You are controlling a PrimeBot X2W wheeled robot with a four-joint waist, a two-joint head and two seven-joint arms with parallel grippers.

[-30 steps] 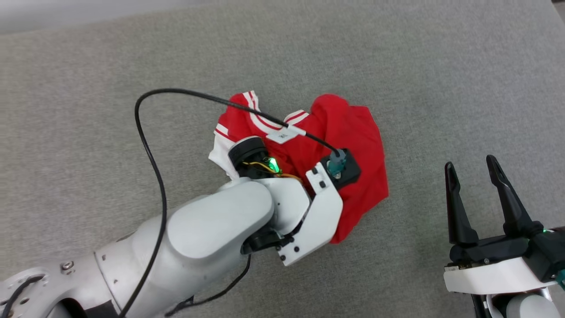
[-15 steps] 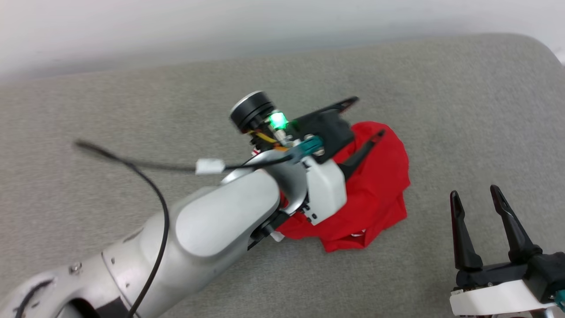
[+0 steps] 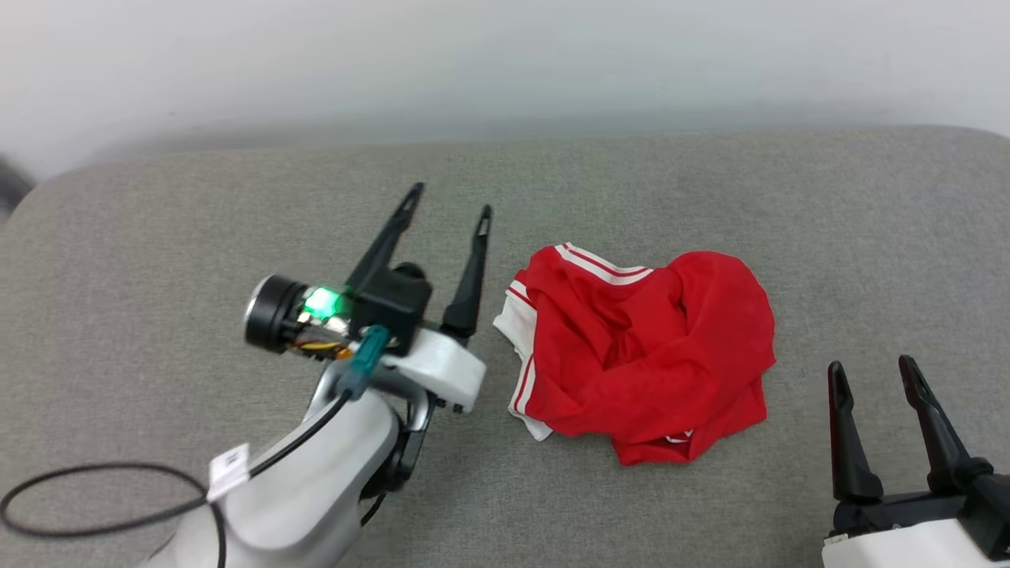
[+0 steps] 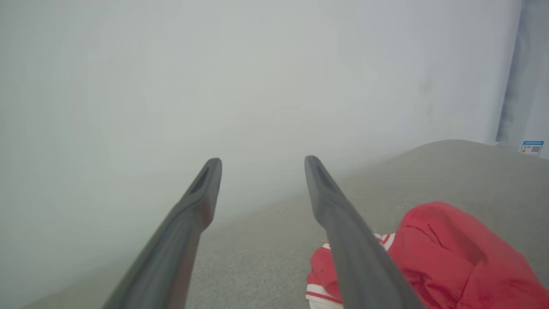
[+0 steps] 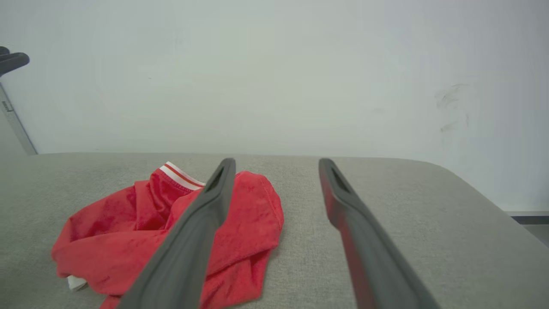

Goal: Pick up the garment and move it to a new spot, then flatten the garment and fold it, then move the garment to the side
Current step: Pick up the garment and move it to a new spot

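Observation:
The garment (image 3: 647, 347) lies crumpled in a red heap on the grey padded table (image 3: 158, 237), with striped trim and a white sleeve edge showing at its left; its lettering is hidden. It also appears as the garment (image 4: 450, 257) and the garment (image 5: 141, 231) in the wrist views. My left gripper (image 3: 450, 201) is open and empty, raised just left of the heap, apart from it. My right gripper (image 3: 872, 369) stands open and empty at the lower right, a short way right of the cloth.
A pale wall (image 3: 505, 63) runs behind the table's far edge. The table's rounded corners show at the far left and far right. A black cable (image 3: 102, 497) loops from my left arm at the lower left.
My left gripper has let go of the garment and swung left and up, away from it. The garment now lies as a fresh heap. The head camera has tilted up, showing the wall.

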